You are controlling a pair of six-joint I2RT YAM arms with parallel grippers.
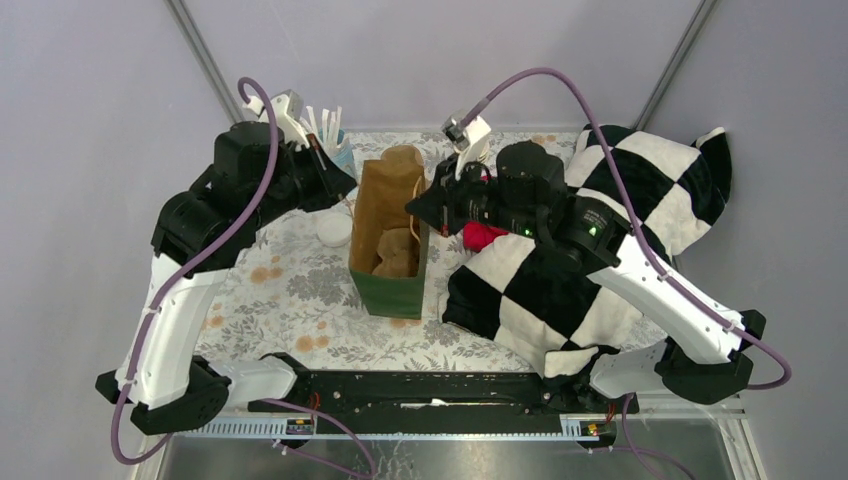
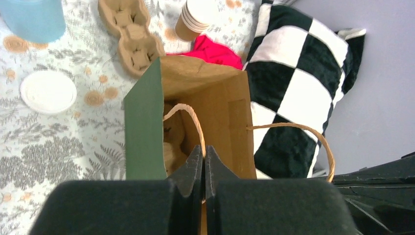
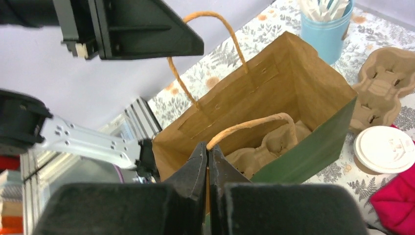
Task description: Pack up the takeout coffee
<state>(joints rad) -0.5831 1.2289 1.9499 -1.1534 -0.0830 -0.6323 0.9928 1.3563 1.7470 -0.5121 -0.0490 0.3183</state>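
1. I am watching the left hand point(image 2: 203, 152) pressing its fingers together on the left twisted-paper handle of the brown kraft paper bag with a green side panel point(image 1: 392, 293).
2. The right hand point(image 3: 208, 149) is clamping the opposite handle the same way, and a sliver of brown paper is showing between its closed fingers.
3. The paper bag is standing upright with its mouth open, in the middle of the flower-patterned desk point(image 1: 290, 290), between the two arms.
4. A moulded brown pulp cup carrier point(image 3: 274, 147) is lying inside the bag, at the bottom.
5. The takeout coffee point(image 3: 386, 149), a brown paper cup under a round white lid, is sitting on the desk outside the bag, past its far end. It is just beside a crumpled red cloth point(image 3: 396, 200) and near a second pulp carrier point(image 3: 384, 83). I am seeing it from both wrists, from the right one mostly lid.
6. A loose flat white lid point(image 2: 48, 91) is lying on the desk left of the bag, apart from it.
7. A blue cup of white sticks point(image 3: 325, 29) is standing at the far left, and a black-and-white chequered cushion point(image 1: 640, 190) is lying under the right arm.
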